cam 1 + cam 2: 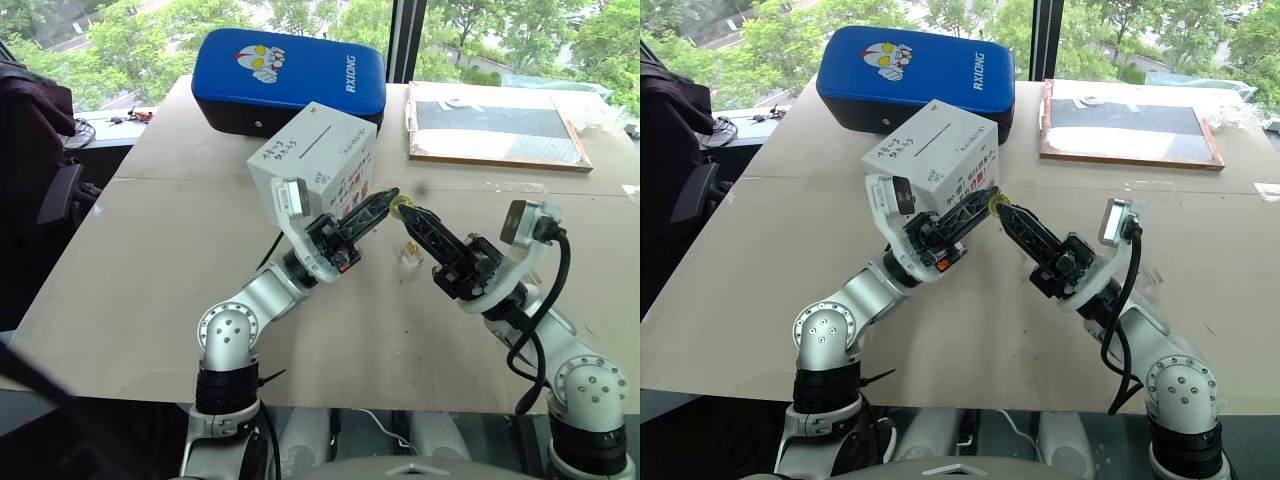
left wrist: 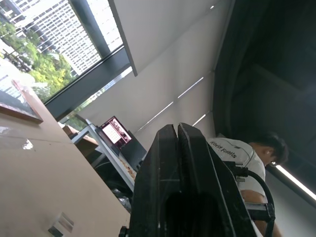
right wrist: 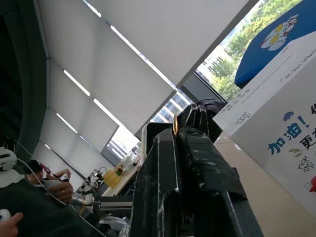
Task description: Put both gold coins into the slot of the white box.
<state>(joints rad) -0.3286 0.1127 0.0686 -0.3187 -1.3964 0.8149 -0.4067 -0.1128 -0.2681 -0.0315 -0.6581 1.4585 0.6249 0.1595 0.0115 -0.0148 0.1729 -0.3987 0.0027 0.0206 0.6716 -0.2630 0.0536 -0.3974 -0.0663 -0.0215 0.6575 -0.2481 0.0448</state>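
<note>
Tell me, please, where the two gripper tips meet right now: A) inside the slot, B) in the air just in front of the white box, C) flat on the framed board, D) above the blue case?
B: the left gripper and right gripper meet tip to tip at a gold coin, raised off the table beside the white box.

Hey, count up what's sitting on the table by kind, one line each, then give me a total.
White box: 1
Blue padded case: 1
Framed dark board: 1
Small clear plastic blocks: 2
Gold coin, in one of the blocks: 1
Total: 6
Not on the table: 1 gold coin, held up between the tips of the two grippers.
</note>
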